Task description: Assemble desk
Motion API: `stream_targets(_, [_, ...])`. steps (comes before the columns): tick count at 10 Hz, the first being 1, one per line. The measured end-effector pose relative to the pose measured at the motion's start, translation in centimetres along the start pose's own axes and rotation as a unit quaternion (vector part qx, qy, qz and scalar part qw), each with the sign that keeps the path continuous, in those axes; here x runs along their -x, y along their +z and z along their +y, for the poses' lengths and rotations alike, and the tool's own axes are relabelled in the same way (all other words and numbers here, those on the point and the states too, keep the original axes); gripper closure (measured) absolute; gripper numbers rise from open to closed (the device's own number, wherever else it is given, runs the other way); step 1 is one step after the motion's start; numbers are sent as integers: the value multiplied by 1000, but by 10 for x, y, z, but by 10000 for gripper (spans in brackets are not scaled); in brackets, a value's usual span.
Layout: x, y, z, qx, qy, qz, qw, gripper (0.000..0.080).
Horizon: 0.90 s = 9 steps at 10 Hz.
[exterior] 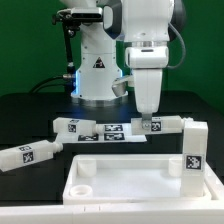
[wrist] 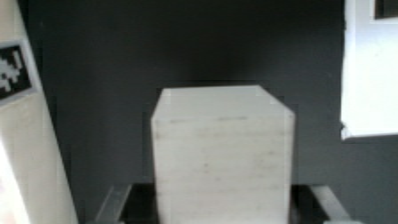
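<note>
The desk's white rimmed tabletop panel (exterior: 120,178) lies at the front of the table. One white tagged leg (exterior: 193,150) stands upright at its corner on the exterior view's right. My gripper (exterior: 150,117) reaches straight down and is shut on the end of another leg (exterior: 168,125) held up behind the panel. In the wrist view this leg (wrist: 222,150) fills the middle, with a finger (wrist: 125,203) close on either side. Two more legs lie at the exterior view's left, one near (exterior: 28,155) and one farther back (exterior: 70,127).
The marker board (exterior: 108,131) lies flat between the legs, in front of the white robot base (exterior: 97,70). In the wrist view a tagged white part (wrist: 18,120) runs along one edge and another white part (wrist: 374,80) along the opposite edge.
</note>
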<state>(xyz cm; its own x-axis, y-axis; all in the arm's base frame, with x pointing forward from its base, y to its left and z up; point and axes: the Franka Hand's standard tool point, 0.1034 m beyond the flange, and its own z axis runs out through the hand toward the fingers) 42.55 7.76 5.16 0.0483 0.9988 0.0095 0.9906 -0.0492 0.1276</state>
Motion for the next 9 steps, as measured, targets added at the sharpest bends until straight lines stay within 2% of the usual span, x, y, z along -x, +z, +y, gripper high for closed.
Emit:
stream_targets(1, [-2,3,-3,-1,-65,-2,998,515])
stream_targets(3, [-9,19,-14,-17,-222,-5,975,515])
stream_targets(4, [-16,23,-15,-3,-283,2,959,515])
stream_targets(7, [-13,24,-18,-4,-369,1,929,515])
stream_targets(8, [-14,25,-19,-4,-411,2,912,515])
stream_targets(9, [-15,30,-23,-5,-478,4,878,515])
